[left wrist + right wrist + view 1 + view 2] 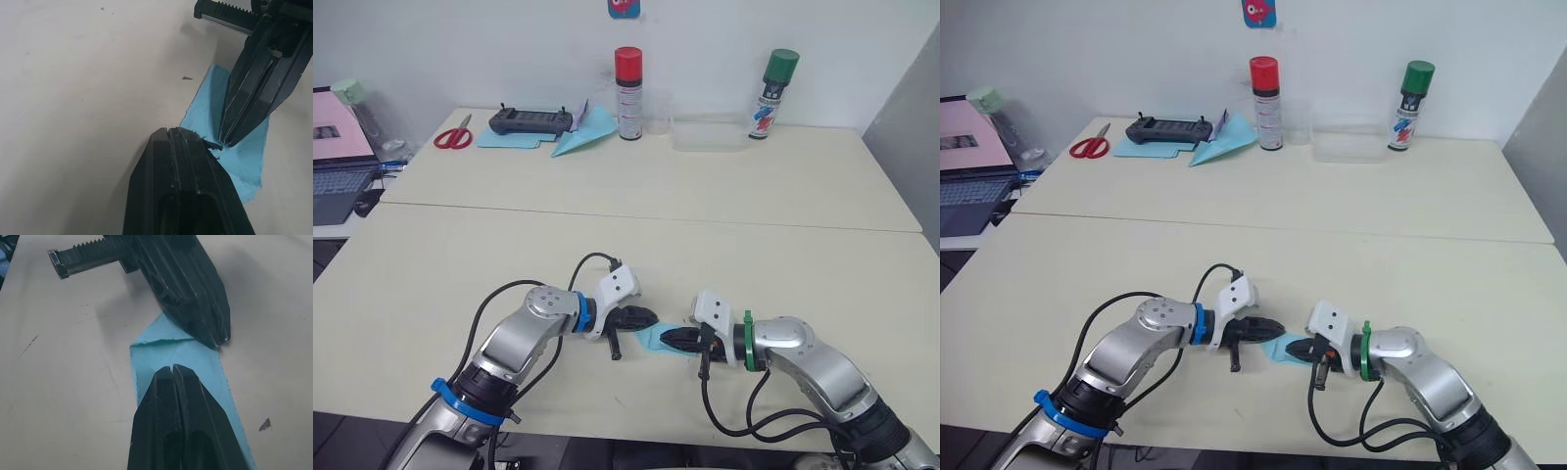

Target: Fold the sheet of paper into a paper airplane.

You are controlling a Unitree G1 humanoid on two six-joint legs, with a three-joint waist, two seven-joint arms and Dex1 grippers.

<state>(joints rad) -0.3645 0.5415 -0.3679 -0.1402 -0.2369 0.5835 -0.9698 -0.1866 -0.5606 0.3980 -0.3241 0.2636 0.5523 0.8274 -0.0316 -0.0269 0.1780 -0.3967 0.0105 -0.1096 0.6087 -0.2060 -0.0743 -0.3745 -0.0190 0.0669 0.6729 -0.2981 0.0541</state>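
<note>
The sheet of paper (203, 363), light blue and partly folded so a slanted flap shows along one edge, lies flat on the table (705, 206) directly under the tips of both grippers. The left gripper (188, 139) has its two black fingers pressed together with nothing between them, its tip resting on the paper's far edge. The right gripper (172, 374) is likewise closed tight and empty, its tip pressing down on the paper. The two tips point at each other, just apart, with the paper between and beneath them. Well beyond both grippers stand two spray cans (628, 93).
</note>
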